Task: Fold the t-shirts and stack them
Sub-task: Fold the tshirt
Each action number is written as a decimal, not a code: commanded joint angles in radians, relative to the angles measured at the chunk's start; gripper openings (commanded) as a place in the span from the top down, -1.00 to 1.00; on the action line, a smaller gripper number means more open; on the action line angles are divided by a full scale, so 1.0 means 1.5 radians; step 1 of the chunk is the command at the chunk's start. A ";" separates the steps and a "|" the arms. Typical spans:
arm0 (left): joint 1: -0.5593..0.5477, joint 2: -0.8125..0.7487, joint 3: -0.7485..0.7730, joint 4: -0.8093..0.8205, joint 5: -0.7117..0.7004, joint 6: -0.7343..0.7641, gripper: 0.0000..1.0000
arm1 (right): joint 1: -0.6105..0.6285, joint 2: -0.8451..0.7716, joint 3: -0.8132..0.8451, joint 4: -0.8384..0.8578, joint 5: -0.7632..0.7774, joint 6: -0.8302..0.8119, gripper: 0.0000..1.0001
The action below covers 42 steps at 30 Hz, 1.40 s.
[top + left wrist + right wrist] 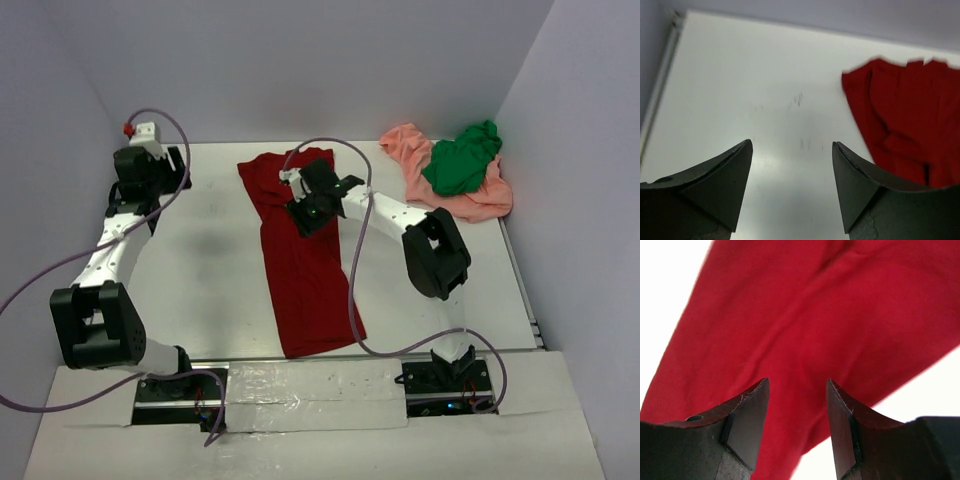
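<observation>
Shows a dark red t-shirt (305, 270) spread flat as a long narrow strip down the middle of the white worktop (210, 260), stretching from the far side almost to the near edge and slanting a little to the right on the way down. Puts the right pincer (797, 381) above the far part of that strip, jaws parted, with nothing between them and only wrinkled red cloth underneath (cannot tell whether the tips touch the fabric). Finds the left pincer (792, 145) over by the far-left part of the worktop, well to the left of the red cloth, likewise spread open and empty, hanging over bare white surface with a few faint scuff marks. Catches, in the left wrist view, the strip's far-left corner off to the right, with folded layers along the edge. Leaves a bright green t-shirt (462, 160) crumpled on top of a salmon-pink t-shirt (478, 203), both heaped in the far-right corner close to the right wall (apart from the red strip, neither one flattened). Traces a lavender cable (352, 290) from the right arm, looping across the strip's right edge.
</observation>
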 commanded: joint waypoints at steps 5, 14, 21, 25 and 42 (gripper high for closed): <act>-0.004 -0.041 -0.121 -0.014 0.148 0.003 -0.47 | 0.085 -0.004 0.046 -0.021 0.029 -0.012 -0.10; -0.057 0.113 -0.079 0.163 0.200 -0.050 -0.40 | 0.111 -0.031 0.043 -0.039 -0.021 0.009 1.00; -0.102 0.317 0.104 0.212 0.193 -0.049 -0.02 | 0.120 -0.020 0.034 -0.049 -0.032 0.007 1.00; -0.119 0.413 0.242 0.199 0.174 -0.038 0.02 | 0.125 -0.010 0.032 -0.063 -0.047 0.009 1.00; -0.142 0.609 0.559 -0.141 0.103 -0.037 1.00 | 0.112 -0.001 0.068 -0.103 -0.023 0.014 1.00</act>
